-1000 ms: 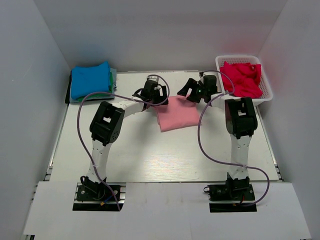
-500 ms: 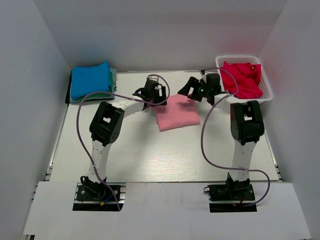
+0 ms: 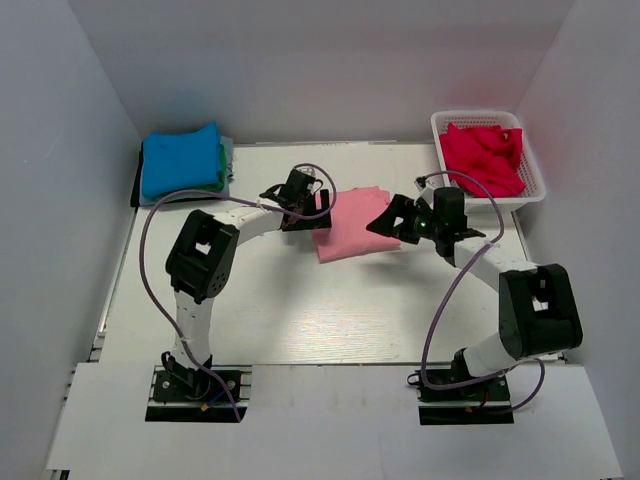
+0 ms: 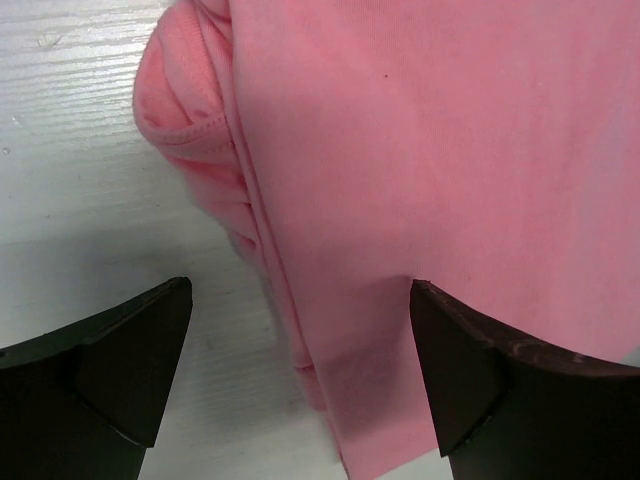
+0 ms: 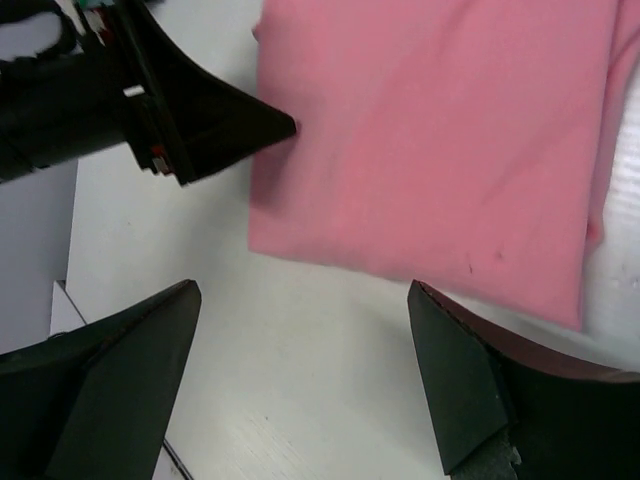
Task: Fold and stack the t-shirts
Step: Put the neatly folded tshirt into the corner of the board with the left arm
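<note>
The salmon pink t-shirt [image 3: 352, 222] lies folded flat on the white table. My left gripper [image 3: 316, 205] is open and empty at its left edge; in the left wrist view [image 4: 300, 330] the jaws straddle the shirt's folded edge [image 4: 420, 150]. My right gripper [image 3: 385, 222] is open and empty at the shirt's right side; in the right wrist view [image 5: 300, 300] it hovers over bare table beside the shirt [image 5: 430, 140]. A folded blue t-shirt [image 3: 180, 160] lies on a green one [image 3: 222, 180] at the far left. A crimson red t-shirt [image 3: 482, 158] fills the basket.
The white lattice basket [image 3: 530, 192] stands at the far right corner. White walls close in the table [image 3: 300, 300] on three sides. My left gripper's finger [image 5: 215, 120] shows in the right wrist view, over the shirt's left edge.
My right arm has swung from beside the basket toward the near side, to the pink shirt's right edge. My left gripper has shifted slightly nearer along the shirt's left edge.
</note>
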`<action>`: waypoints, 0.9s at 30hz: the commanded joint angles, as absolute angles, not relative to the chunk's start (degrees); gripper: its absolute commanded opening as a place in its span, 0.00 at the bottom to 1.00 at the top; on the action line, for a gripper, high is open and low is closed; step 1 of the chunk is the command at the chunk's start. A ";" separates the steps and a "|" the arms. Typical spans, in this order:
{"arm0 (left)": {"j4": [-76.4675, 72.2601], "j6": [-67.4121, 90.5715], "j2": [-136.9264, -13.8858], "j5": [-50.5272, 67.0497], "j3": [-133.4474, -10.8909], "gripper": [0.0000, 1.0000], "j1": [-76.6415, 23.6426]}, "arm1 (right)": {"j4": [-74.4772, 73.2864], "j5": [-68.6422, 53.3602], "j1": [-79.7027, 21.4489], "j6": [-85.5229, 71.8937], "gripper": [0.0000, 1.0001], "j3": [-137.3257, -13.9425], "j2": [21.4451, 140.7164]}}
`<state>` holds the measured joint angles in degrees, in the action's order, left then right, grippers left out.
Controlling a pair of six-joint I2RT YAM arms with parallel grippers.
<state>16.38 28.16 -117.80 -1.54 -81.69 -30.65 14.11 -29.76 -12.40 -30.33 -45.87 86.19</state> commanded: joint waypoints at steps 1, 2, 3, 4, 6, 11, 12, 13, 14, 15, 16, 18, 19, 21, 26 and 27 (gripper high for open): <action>18.81 30.15 -116.37 -2.46 -83.58 1.00 -30.85 | 12.67 -28.57 -12.22 -28.39 0.90 -44.65 82.01; 18.81 30.15 -117.15 -1.16 -83.58 1.00 -30.85 | 12.40 -27.96 -12.22 -27.78 0.90 -44.30 81.13; 17.76 30.15 -117.77 -0.36 -83.58 1.00 -30.85 | 11.70 -27.08 -12.22 -27.60 0.90 -44.12 80.60; 17.23 30.15 -117.77 0.43 -83.58 0.97 -30.85 | 11.34 -26.11 -12.13 -27.51 0.90 -43.95 79.55; 15.74 32.41 -119.09 1.23 -82.36 0.85 -30.85 | 10.99 -25.40 -11.95 -27.33 0.90 -43.59 78.67; 12.39 33.13 -123.92 4.83 -84.37 0.62 -31.55 | 12.13 -26.81 -11.87 -28.39 0.90 -42.72 78.84; 13.78 33.13 -124.71 4.83 -86.12 0.60 -31.55 | 12.22 -26.81 -11.87 -28.91 0.90 -42.37 78.75; 14.49 33.13 -125.50 4.83 -87.00 0.55 -32.16 | 12.48 -26.72 -11.87 -29.00 0.90 -42.28 78.58; 14.50 32.61 -126.12 4.31 -87.53 0.52 -32.17 | 12.31 -26.54 -11.69 -29.00 0.90 -42.10 78.66; 15.02 31.91 -126.91 4.31 -88.24 0.48 -32.78 | 12.39 -26.19 -11.69 -28.92 0.90 -42.01 78.31; 15.55 31.90 -126.91 3.52 -88.24 0.41 -32.78 | 12.22 -26.02 -11.69 -28.83 0.90 -41.84 78.40; 15.56 30.59 -127.44 2.20 -89.47 0.29 -32.78 | 12.22 -25.49 -11.60 -28.83 0.90 -41.75 77.70; 17.47 30.06 -127.44 0.11 -90.08 0.00 -32.78 | 11.96 -25.14 -11.17 -28.57 0.90 -41.75 77.52; 19.41 28.13 -127.97 -3.06 -92.27 0.00 -32.78 | 11.43 -24.70 -10.99 -28.56 0.90 -41.66 77.08; 22.24 17.51 -124.02 -13.18 -95.44 0.00 -31.91 | 9.76 -20.66 -10.28 -26.46 0.90 -40.61 74.36; 23.11 16.10 -123.14 -14.66 -95.45 0.00 -31.90 | 9.76 -20.22 -10.20 -25.85 0.90 -40.26 74.09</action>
